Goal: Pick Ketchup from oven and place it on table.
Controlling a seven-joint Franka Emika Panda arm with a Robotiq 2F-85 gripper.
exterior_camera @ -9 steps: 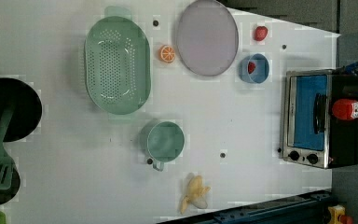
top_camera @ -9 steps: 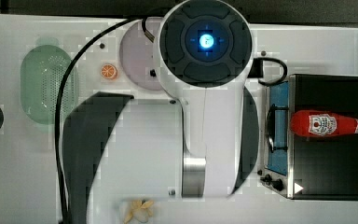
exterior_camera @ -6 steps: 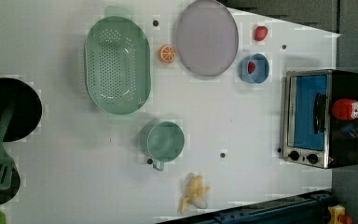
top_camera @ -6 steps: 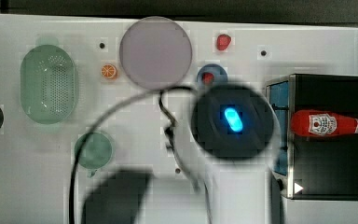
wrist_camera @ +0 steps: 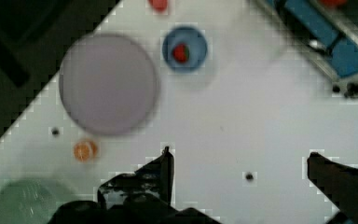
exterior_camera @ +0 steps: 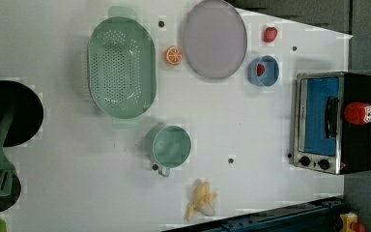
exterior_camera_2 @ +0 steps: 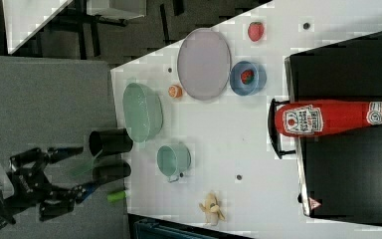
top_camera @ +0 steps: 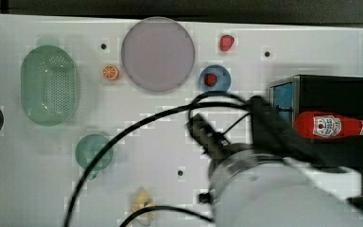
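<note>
Red plastic ketchup bottle (top_camera: 331, 126) lying atop black boxy toaster oven (top_camera: 333, 97) at right of top view, white flat table (top_camera: 170, 142) below, gripper (wrist_camera: 240, 170) spread wide, holding nothing.

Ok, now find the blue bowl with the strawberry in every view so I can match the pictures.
Top view: blue bowl, just right of the purple plate.
Left view: bowl, right of the plate, left of the oven.
Right view: bowl, right of the plate.
Wrist view: bowl, beside the plate.
Shared landmark: the purple plate.
</note>
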